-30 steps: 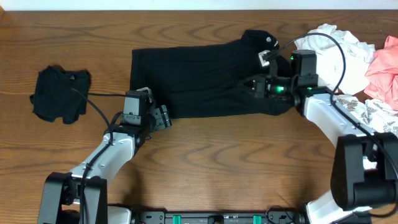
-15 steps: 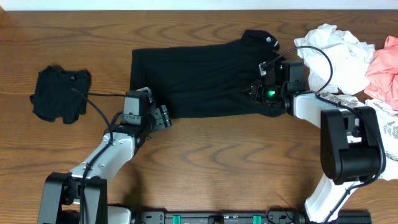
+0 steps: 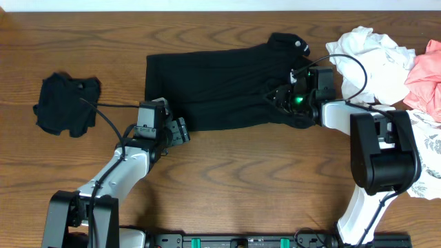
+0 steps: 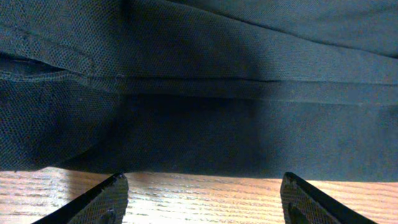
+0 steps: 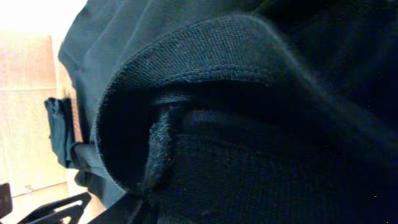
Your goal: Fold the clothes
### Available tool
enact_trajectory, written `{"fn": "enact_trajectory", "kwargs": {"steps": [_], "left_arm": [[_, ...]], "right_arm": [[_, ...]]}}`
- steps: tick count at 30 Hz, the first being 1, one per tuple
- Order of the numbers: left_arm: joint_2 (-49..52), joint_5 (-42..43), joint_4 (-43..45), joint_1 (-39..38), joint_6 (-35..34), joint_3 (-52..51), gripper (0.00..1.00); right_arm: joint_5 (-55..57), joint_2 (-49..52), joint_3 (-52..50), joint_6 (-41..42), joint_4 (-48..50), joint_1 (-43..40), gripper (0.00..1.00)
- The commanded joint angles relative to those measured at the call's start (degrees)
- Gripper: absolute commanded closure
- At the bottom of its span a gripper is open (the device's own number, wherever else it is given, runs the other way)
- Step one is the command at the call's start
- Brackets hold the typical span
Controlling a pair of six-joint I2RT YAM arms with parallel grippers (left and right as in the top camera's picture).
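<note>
The clothes' main piece, a large black shirt (image 3: 220, 86), lies folded into a long rectangle across the table, with its collar and white tag (image 3: 298, 45) at the far right. My left gripper (image 3: 180, 129) sits at the shirt's near left corner. In the left wrist view it (image 4: 211, 202) is open over bare wood, just short of the shirt's hem (image 4: 205, 143). My right gripper (image 3: 277, 96) lies low on the shirt's right end. Black fabric (image 5: 205, 93) fills the right wrist view, so how its jaws stand is hidden.
A small crumpled black garment (image 3: 65, 103) lies at the far left. White clothes (image 3: 365, 58), a pink piece (image 3: 427, 76) and a leaf-print piece (image 3: 424, 131) are heaped at the right edge. Bare wooden table (image 3: 241, 172) stretches along the front.
The right arm has swung left and down onto the shirt's right end. The left arm and the shirt's left side have not moved.
</note>
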Motion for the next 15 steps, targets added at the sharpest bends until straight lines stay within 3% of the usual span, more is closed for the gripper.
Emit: {"fn": "enact_trajectory", "kwargs": {"steps": [1, 7, 15], "left_arm": [[-0.74, -0.28, -0.17, -0.11, 0.81, 0.85, 0.21], [-0.74, -3.91, -0.15, -0.11, 2.99, 0.85, 0.21], [-0.74, -9.77, 0.96, 0.09, 3.78, 0.85, 0.20]], "right_arm": [[5.51, 5.31, -2.38, -2.21, -1.38, 0.63, 0.60], [1.64, 3.37, -2.38, -4.31, -0.50, 0.52, 0.53], [7.54, -1.42, -2.40, -5.99, -8.20, -1.60, 0.51]]}}
